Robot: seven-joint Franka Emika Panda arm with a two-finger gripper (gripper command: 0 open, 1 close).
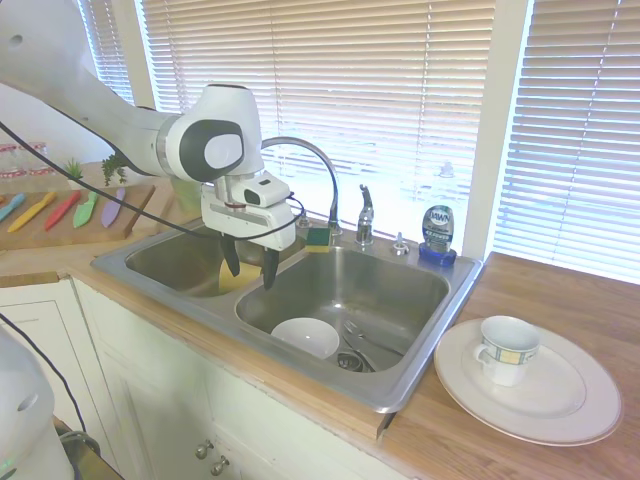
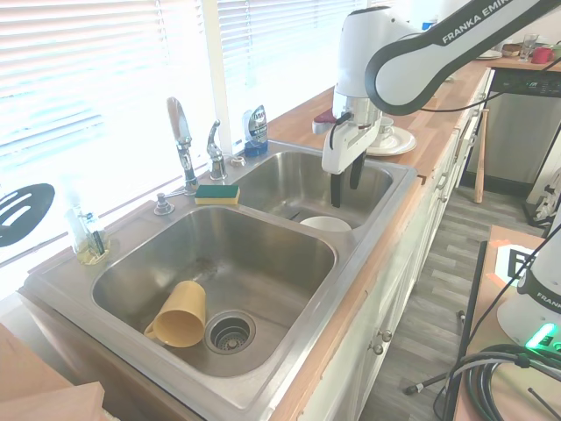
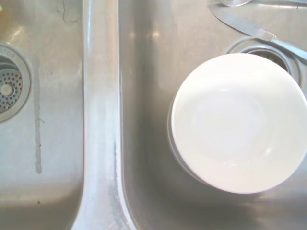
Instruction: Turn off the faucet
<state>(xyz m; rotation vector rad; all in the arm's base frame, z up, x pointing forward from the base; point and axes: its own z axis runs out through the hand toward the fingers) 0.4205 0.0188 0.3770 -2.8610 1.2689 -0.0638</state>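
Going from left to right in the first exterior view, a row of coloured knives (image 1: 60, 208) lies on the tabletop (image 1: 560, 300), then comes the double steel sink (image 1: 420, 375). The tool (image 1: 250, 267) hangs above the divider between the two basins, its fingers spread apart and holding nothing, pointing straight down. The faucet (image 1: 318, 160) stands on the back rim of the sink, well apart from the tool. Its thin spout arches over to the left, and its short lever handle (image 1: 365, 210) stands nearly upright, so its long axis is vertical. Further right are a blue soap bottle (image 1: 437, 233) and a cup (image 1: 507, 349) on a plate (image 1: 570, 410).

I think the risk is in the approach: the spout is between the tool and the lever, so a direct path could strike it. The spread fingers could also slip off the smooth chrome, or knock over the soap bottle, which is near the handle.
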